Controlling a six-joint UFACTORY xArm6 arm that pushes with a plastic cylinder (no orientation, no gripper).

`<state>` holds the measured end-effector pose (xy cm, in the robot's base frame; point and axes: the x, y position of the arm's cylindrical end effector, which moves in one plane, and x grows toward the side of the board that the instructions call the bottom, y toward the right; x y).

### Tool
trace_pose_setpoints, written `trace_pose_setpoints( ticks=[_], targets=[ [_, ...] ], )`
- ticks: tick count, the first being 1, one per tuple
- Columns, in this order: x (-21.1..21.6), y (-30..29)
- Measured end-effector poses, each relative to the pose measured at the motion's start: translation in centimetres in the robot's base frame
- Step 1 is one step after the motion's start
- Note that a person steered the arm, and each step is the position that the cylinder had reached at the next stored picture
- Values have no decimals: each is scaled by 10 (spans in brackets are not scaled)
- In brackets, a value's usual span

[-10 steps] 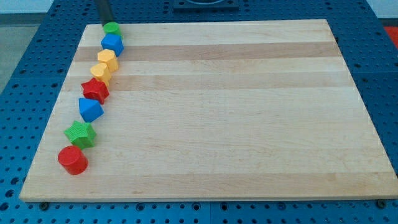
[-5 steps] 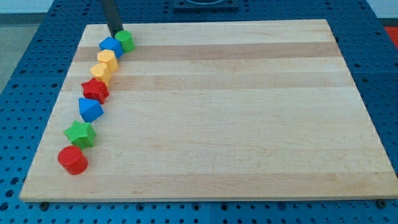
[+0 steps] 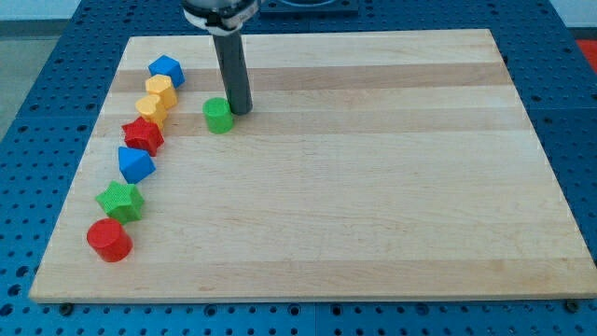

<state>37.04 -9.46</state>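
My tip (image 3: 241,112) rests on the wooden board (image 3: 373,168), touching or almost touching the right side of a small green cylinder (image 3: 218,116). To the left runs a slanted line of blocks: a blue block (image 3: 166,69) at the top, two yellow blocks (image 3: 160,89) (image 3: 151,107) below it, then a red star (image 3: 143,135), a blue block (image 3: 135,164), a green star (image 3: 120,200) and a red cylinder (image 3: 109,240) at the bottom. The green cylinder stands apart from that line, to its right.
The board lies on a blue perforated table (image 3: 56,93). The rod's shaft (image 3: 229,65) rises from the tip toward the view's top, where the arm's end (image 3: 219,11) shows.
The tip has travelled down and to the right from the board's top left corner. The green cylinder has been pushed off the top of the line to a spot right of the yellow blocks.
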Motion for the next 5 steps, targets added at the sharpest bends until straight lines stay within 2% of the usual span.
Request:
trace_pose_setpoints(
  ticks=[1,2,4,5],
  targets=[
    [4,25],
    [-22,30],
    [-24,-30],
    [-21,-40]
  ],
)
